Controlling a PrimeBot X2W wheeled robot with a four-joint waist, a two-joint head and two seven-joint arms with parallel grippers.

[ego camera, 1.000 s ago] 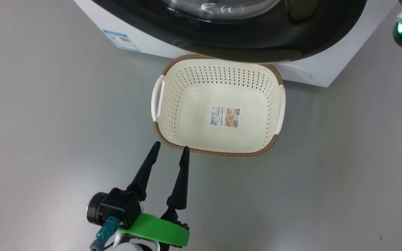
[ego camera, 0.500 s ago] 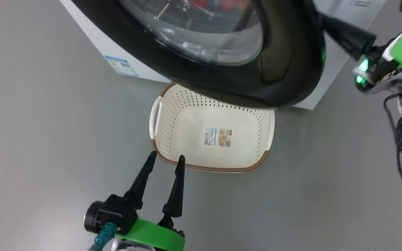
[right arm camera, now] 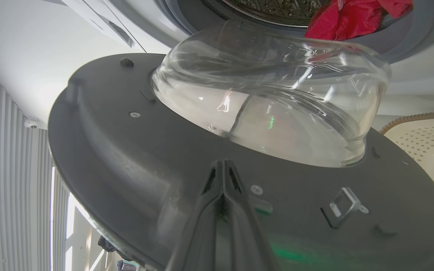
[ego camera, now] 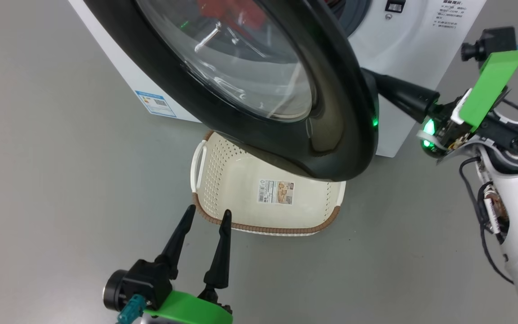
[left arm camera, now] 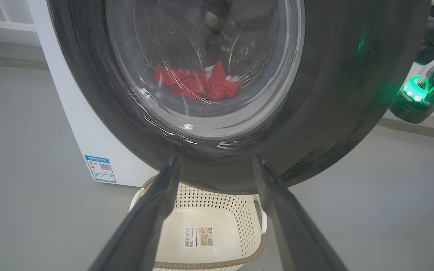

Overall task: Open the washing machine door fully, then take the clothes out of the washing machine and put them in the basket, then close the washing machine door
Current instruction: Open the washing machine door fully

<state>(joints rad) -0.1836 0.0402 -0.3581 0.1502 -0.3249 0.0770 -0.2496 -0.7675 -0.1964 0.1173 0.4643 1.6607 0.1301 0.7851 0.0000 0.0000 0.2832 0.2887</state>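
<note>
One step is in hand, the opening. The washing machine door [ego camera: 331, 112], with its glossy black rim and bulging clear glass, stands partly swung. The right gripper [right arm camera: 222, 165], fingers pressed together, sits against the door's matte grey inner face — next it should swing wider. The left gripper [ego camera: 208, 210] hangs spread near the perforated cream basket [ego camera: 263, 228]. Soft red clothes [left arm camera: 198, 81] lie crumpled in the steel drum.

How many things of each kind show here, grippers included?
2 grippers: left gripper, right gripper
1 washing machine
1 door
1 basket
1 heap of red clothes; separate pieces cannot be told apart
Total: 6
</note>
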